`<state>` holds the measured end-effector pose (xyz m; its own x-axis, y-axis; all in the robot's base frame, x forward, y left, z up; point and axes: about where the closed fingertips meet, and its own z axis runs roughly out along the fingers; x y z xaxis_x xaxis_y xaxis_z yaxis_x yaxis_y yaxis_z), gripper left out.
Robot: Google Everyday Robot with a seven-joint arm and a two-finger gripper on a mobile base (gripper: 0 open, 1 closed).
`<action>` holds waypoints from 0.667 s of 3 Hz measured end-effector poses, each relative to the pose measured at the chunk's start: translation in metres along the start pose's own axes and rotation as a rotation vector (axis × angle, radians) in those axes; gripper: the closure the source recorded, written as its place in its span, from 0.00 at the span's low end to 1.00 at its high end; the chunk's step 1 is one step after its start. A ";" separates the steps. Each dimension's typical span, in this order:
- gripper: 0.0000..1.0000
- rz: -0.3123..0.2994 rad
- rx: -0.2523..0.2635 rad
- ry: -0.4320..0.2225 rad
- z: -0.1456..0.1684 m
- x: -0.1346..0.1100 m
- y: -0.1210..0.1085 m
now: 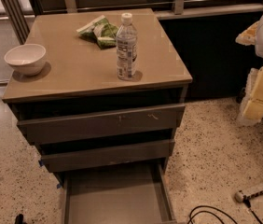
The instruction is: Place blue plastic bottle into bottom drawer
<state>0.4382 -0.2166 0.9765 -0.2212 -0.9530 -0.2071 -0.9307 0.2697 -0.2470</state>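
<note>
Blue bottle [126, 47] upright by snack bag [98, 31]; pincer [260, 91] far right.

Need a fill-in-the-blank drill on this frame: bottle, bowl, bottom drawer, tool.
1. The bottle stands upright on the cabinet top; its cap is ___.
2. The bowl sits near the top's ___ edge in view.
3. The bottom drawer is ___, its grey floor showing.
4. The tool is at the view's ___ edge, apart from the bottle.

Missing words: white; left; open; right.
</note>
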 end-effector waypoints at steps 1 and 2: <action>0.00 0.000 0.000 0.000 0.000 0.000 0.000; 0.00 -0.003 0.017 -0.023 0.003 -0.012 -0.025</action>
<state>0.4649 -0.2110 0.9822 -0.2120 -0.9504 -0.2277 -0.9263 0.2697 -0.2633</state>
